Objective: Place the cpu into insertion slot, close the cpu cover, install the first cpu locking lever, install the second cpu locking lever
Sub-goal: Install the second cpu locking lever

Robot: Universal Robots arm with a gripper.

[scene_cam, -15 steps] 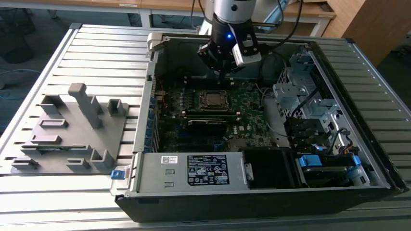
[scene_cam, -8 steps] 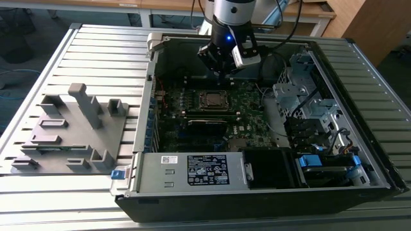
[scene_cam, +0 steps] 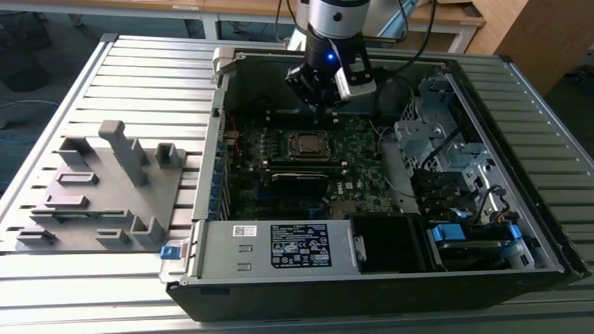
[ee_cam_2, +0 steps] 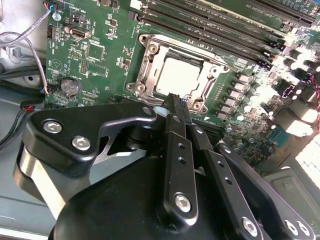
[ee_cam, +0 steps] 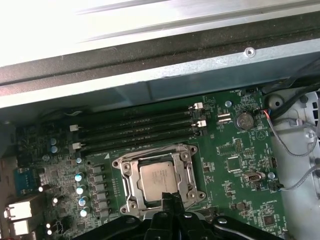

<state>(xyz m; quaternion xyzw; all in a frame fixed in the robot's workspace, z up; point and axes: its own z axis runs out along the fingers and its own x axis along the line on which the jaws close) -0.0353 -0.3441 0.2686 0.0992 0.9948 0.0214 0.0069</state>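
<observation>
One chip seated, gripper hovering at the socket's edge

One arm reaches down into an open computer case that lies on a slatted metal table. In the exterior view the gripper hangs above the green motherboard, just beyond the far edge of the insertion slot. Its fingers are pressed together with nothing between them, their tips close to the socket's rim in both wrist views.

The cpu lies flat inside the insertion slot, its silvery face turned up. The cpu cover lies down over it, a metal frame around the chip with the chip's face showing through the square cut-out. The same arrangement appears in the second wrist view, where the cpu sits within the cpu cover. Whether the locking levers are latched cannot be told.

Long black memory slots run beside the socket, toward the case wall. A round coin battery sits on the board near loose wires. On the exterior view's left, a grey holder fixture with upright posts rests on the table, well apart from the case.
</observation>
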